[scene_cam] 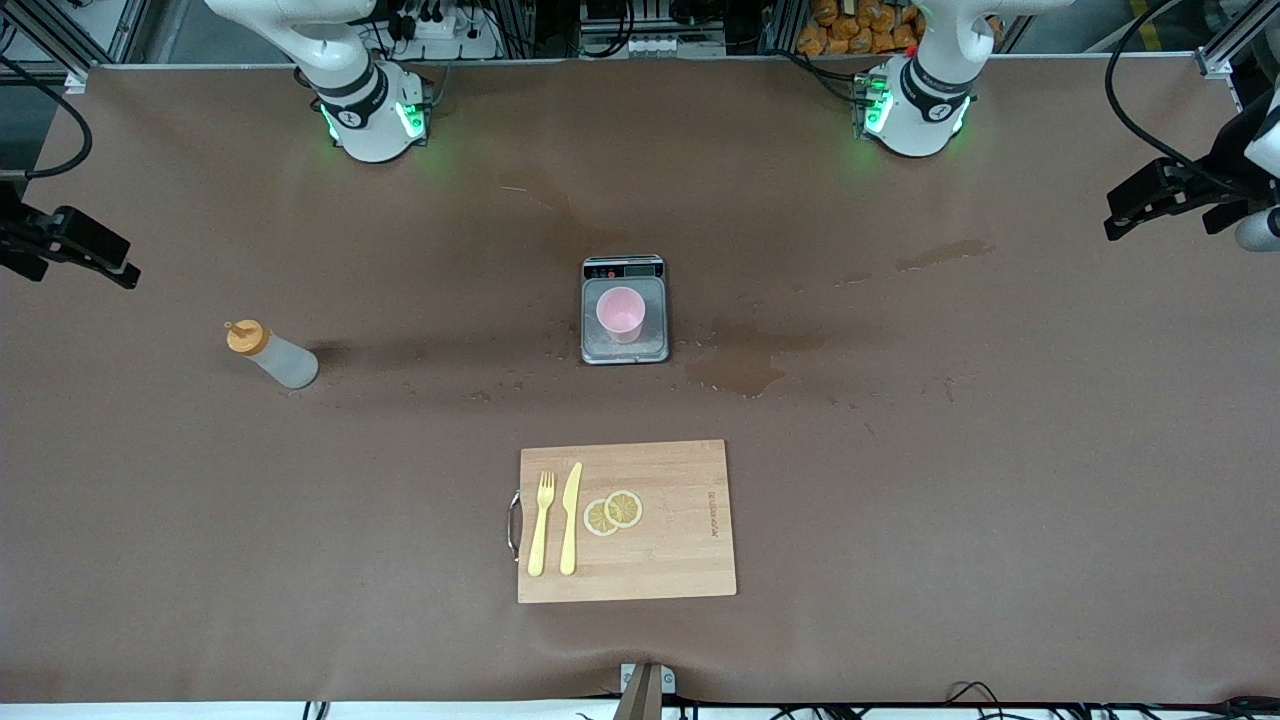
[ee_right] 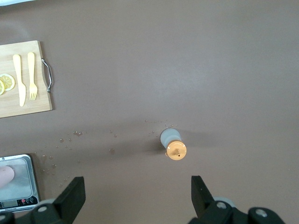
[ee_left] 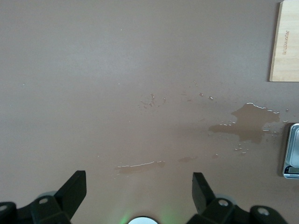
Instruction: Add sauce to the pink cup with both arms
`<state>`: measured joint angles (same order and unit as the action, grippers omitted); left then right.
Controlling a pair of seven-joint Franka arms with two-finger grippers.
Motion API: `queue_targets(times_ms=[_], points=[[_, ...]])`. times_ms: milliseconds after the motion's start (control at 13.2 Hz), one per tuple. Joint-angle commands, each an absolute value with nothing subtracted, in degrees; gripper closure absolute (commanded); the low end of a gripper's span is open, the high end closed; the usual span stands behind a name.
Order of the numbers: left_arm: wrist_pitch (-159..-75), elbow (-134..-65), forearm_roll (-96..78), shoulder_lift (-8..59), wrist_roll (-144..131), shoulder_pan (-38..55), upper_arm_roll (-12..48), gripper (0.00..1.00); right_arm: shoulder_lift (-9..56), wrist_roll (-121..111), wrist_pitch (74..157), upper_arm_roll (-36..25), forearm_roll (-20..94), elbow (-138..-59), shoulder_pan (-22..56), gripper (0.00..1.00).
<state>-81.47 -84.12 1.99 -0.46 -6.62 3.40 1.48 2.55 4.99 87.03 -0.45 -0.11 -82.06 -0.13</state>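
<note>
The sauce bottle [scene_cam: 272, 358], whitish-grey with an orange cap, stands on the brown table toward the right arm's end. It also shows in the right wrist view [ee_right: 173, 144]. The pink cup [scene_cam: 621, 313] stands on the grey scale [scene_cam: 650, 345] at the table's middle; only its edge shows in the right wrist view [ee_right: 4, 176]. My right gripper [ee_right: 136, 184] is open and empty, high over the table, apart from the bottle. My left gripper [ee_left: 138, 182] is open and empty, high over bare wet table. Both grippers show in the front view.
A wooden cutting board [scene_cam: 680, 560] with a yellow fork [scene_cam: 541, 520], a knife [scene_cam: 570, 515] and lemon slices [scene_cam: 613, 512] lies nearer the front camera than the scale. A wet puddle [scene_cam: 740, 368] lies beside the scale. Black grippers reach over both table ends.
</note>
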Motion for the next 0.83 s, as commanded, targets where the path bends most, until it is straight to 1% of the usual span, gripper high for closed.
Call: queue_targets(times_ms=[0, 756], points=[[-80.24, -84.90, 1.23, -1.32, -6.59, 3.25, 1.84, 0.00, 3.52, 4.39, 86.04, -0.09, -1.14, -80.16, -0.26, 0.00], [-80.24, -83.76, 1.67, 0.18, -6.07, 4.04, 1.85, 0.00, 3.52, 4.04, 86.05, -0.09, -1.67, -80.24, -0.35, 0.00]])
